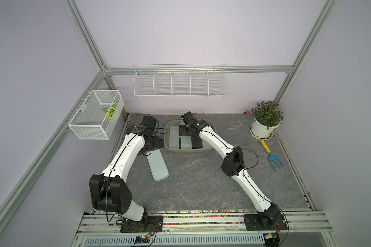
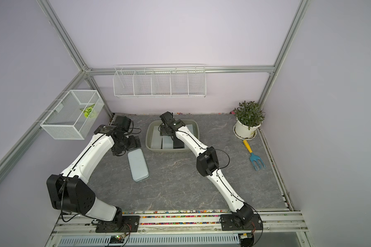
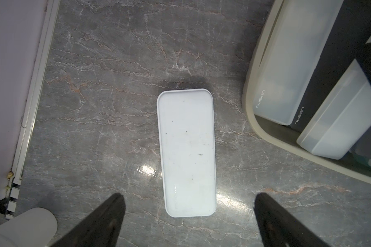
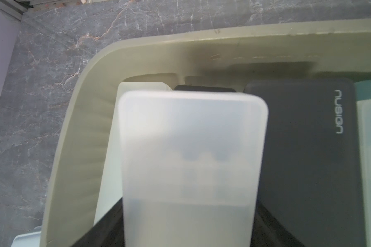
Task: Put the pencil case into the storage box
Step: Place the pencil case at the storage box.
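Indoors, grey marbled tabletop (image 1: pixel 191 181), lilac walls (image 1: pixel 180 32); left end effector (image 3: pixel 190 196) agape; right end effector (image 4: pixel 186 218) astride pencil case (image 4: pixel 191 149), grip unclear.

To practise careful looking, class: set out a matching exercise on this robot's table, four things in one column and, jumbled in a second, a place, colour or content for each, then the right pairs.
Column one:
1. loose pencil case
2. potted plant
3. garden fork
4. wire-mesh basket

Column two:
A. blue head, yellow handle
B. hangs on the left wall, holds a green leaf
C. lies flat on the table beside the storage box
D. stands in the table's far right corner

Pairs: 1-C, 2-D, 3-A, 4-B
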### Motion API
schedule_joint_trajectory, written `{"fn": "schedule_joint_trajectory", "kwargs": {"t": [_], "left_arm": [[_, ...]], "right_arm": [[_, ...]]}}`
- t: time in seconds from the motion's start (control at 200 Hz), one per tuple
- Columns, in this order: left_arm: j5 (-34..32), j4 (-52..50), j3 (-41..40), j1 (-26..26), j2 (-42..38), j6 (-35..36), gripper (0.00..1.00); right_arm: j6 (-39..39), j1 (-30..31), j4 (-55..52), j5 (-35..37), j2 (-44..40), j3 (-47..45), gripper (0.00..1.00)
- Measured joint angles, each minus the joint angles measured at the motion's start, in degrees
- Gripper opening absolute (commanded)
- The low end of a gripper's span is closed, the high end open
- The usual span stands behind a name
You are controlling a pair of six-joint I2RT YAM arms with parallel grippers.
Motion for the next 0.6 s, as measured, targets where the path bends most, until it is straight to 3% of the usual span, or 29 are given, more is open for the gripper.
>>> {"fn": "schedule_joint_trajectory", "kwargs": {"t": [0.145, 0.46, 0.6], "left_arm": [[0.0, 0.1, 0.0, 0.1, 0.1, 0.0, 0.99], [0.1, 0.0, 0.3, 0.2, 1.1, 0.0, 0.99], [0.6, 0.1, 0.7, 0.2, 1.8, -0.1, 0.99]], "right_arm": [[-0.1, 0.0, 1.8, -1.7, 0.0, 0.0, 0.87], [-0.5, -0.2, 4.0, -2.4, -0.2, -0.2, 0.85], [-1.6, -0.8, 4.8, -1.2, -4.3, -4.6, 0.86]]}}
